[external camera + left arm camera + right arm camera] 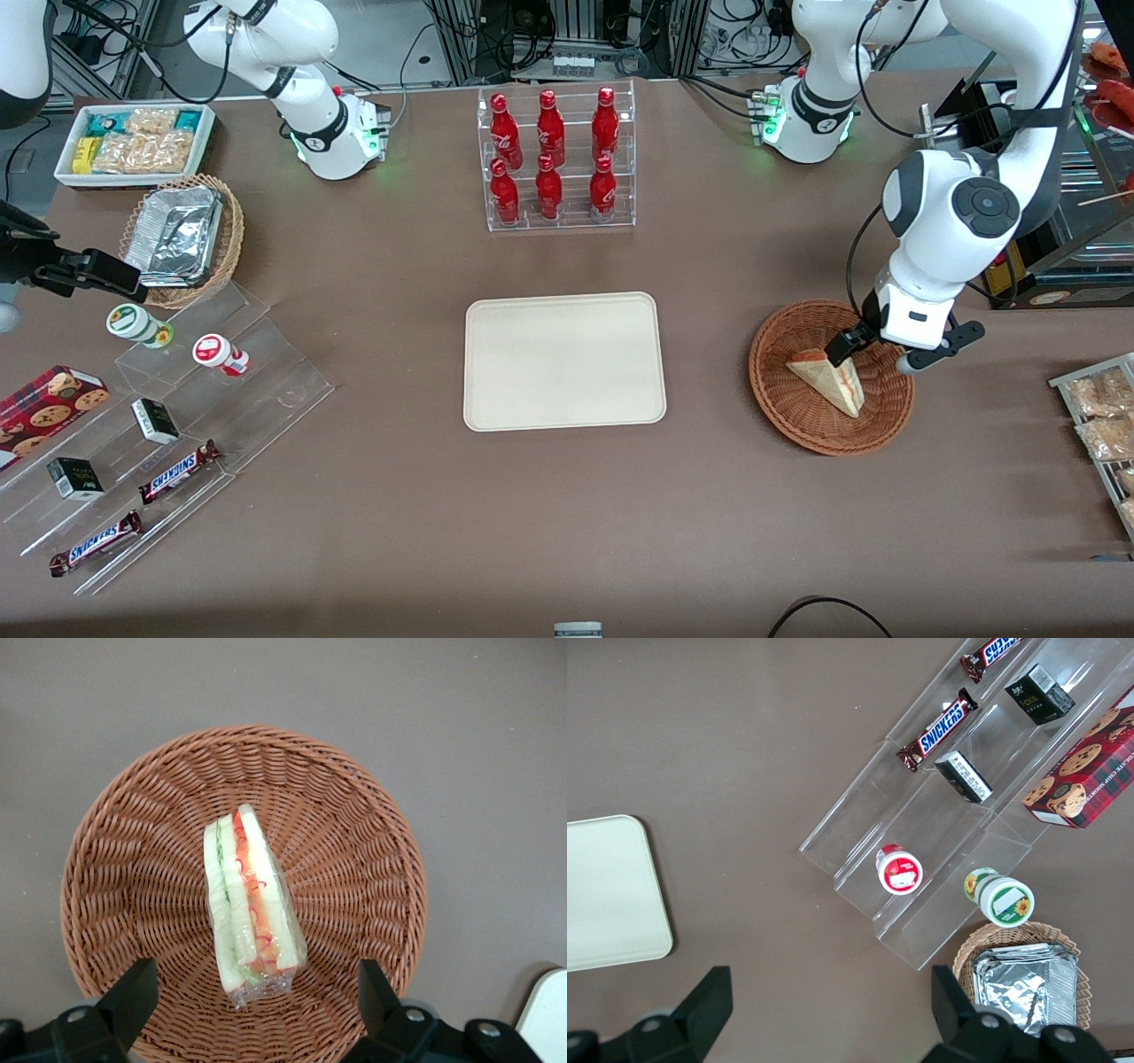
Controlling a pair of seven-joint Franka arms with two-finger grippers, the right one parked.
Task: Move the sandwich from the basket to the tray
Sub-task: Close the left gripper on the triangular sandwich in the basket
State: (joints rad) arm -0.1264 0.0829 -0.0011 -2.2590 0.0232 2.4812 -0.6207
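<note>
Sandwich lying centred between my spread fingers, cut edge up.

I am hovering my gripper (pixel 257 1014) over the basket (pixel 124 859) with the jaws wide apart and empty; one fingertip (pixel 133 988) is showing on each flank of the wrapped sandwich (pixel 251 904), neither touching it. The wedge is resting in the basket's middle, its long axis running straight away from my wrist, so the jaws are sitting across its thin width. The tray (pixel 564 361) is waiting well apart, toward the parked arm's end.

Woven wicker basket (pixel 354 859), glossy clear-wrapped sandwich (pixel 251 908), matt tray (pixel 564 361).
</note>
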